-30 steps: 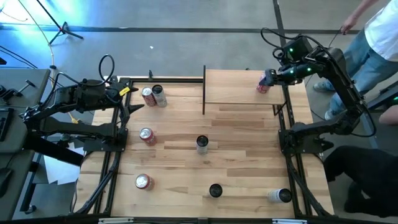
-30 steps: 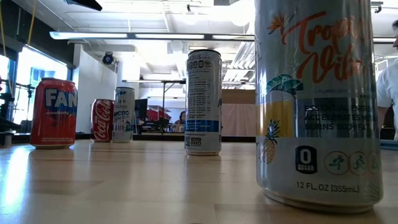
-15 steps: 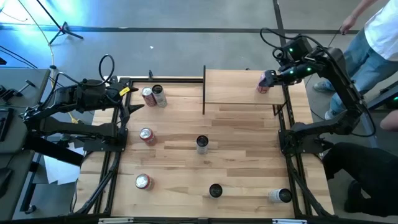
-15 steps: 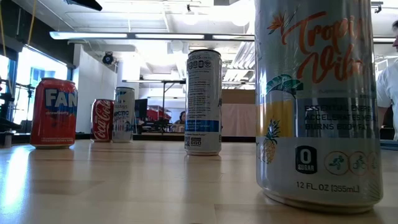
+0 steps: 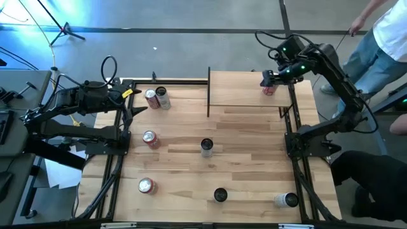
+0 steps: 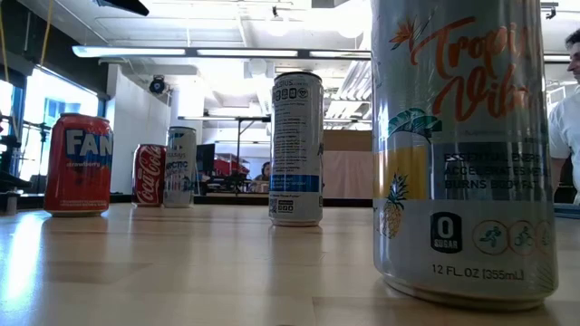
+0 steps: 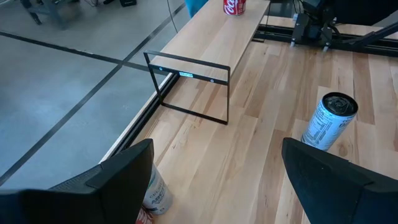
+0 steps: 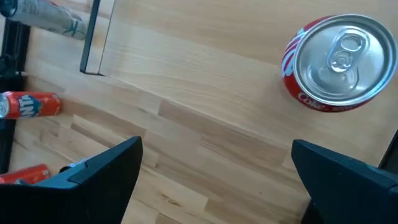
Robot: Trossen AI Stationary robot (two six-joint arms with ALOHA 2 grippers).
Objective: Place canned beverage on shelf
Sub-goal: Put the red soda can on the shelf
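The shelf (image 5: 245, 89), a light-wood board on a thin black frame (image 7: 189, 87), stands at the table's far right. A red canned beverage (image 5: 269, 90) stands upright on the shelf's right end, its top (image 8: 341, 57) facing up. My right gripper (image 5: 267, 77) hovers over that end, pointing steeply down. It is open (image 8: 217, 180), and the can lies beyond its fingers, apart from them. My left gripper (image 5: 137, 105) waits at the table's far left, open (image 7: 217, 186), with nothing between its fingers.
Other cans stand on the tabletop: two at the far left (image 5: 156, 97), two red ones down the left side (image 5: 150, 138) (image 5: 146, 185), a slim one mid-table (image 5: 206, 147), two near the front (image 5: 220, 194) (image 5: 286, 200). A person (image 5: 381, 38) stands beyond the far right corner.
My right gripper has shifted a little toward the table's left over the shelf's right end, staying open. The red can stays upright on the shelf where it was.
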